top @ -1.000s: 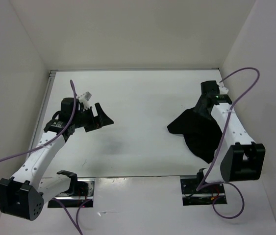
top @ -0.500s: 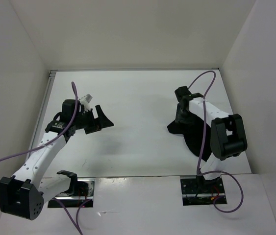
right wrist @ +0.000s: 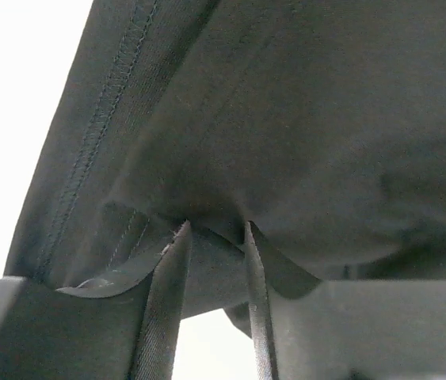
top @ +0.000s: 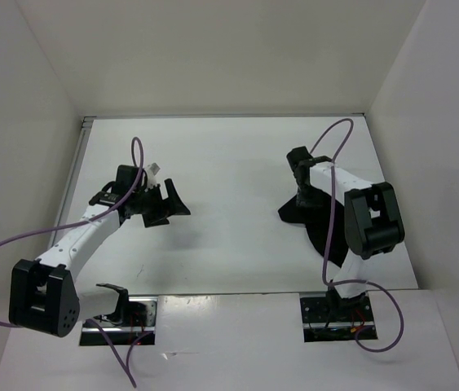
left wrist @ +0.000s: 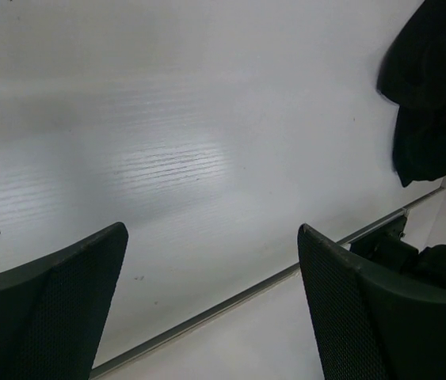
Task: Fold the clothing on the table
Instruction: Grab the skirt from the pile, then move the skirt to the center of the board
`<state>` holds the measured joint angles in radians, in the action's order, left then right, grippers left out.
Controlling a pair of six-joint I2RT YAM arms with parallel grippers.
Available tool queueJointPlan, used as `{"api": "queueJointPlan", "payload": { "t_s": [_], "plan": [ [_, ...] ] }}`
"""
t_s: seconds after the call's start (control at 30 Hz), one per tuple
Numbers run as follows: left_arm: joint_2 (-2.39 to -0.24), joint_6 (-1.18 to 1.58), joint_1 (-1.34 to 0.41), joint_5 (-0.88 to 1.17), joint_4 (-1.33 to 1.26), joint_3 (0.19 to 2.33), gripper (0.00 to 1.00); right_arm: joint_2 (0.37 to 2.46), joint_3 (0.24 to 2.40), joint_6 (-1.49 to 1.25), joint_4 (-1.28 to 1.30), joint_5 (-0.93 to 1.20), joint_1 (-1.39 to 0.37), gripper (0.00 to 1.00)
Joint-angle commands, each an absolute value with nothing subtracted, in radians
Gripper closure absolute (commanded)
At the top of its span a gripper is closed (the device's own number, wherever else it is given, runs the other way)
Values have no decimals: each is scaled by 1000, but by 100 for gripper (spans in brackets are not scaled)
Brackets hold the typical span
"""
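Observation:
The black clothing (top: 329, 226) lies crumpled on the right side of the white table (top: 229, 159). My right gripper (top: 302, 195) stands on its far-left edge, pointing down. In the right wrist view a fold of the clothing (right wrist: 286, 119) bunches between the two narrow-set fingers of the right gripper (right wrist: 215, 229), and a stitched hem runs up the left. My left gripper (top: 172, 204) hovers over the left half of the table, open and empty. In the left wrist view the left gripper (left wrist: 211, 229) has its fingers wide apart, with the clothing (left wrist: 432, 95) far off at the upper right.
White upright walls (top: 41, 130) close in the table on the left, back and right. The metal rim of the table (left wrist: 246, 293) runs along the near edge. Purple cables (top: 331, 134) loop from both arms. The arm bases (top: 335, 314) sit at the near edge.
The right arm swung left and came down onto the clothing's far-left edge, its fingers narrowing on a fold. The left gripper moved lower, still open.

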<state>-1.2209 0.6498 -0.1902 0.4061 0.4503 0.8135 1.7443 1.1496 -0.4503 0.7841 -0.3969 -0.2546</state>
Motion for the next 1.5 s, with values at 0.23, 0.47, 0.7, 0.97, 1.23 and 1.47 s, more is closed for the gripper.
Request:
{"api": "queueJointPlan", "payload": {
  "t_s": [0.23,0.47,0.7,0.97,1.23,1.47],
  "plan": [
    [-1212,597,-183,425,443,844,6,1674,1229,-434,782,-354,-314,100],
    [-1221,588,-183,434,434,853,6,1480,1598,-454,1001,-181,-432,100],
    [-1230,588,-183,434,434,853,6,1437,1876,-485,1008,27,-492,100],
    [-1230,578,-183,425,443,853,6,1394,1815,-508,919,182,-389,100],
    [-1221,578,-183,407,453,844,6,1315,1458,-508,1044,-25,-76,93],
    [-1268,578,-183,431,434,844,6,1235,1416,-511,1048,-140,-12,47]
  ]
}}
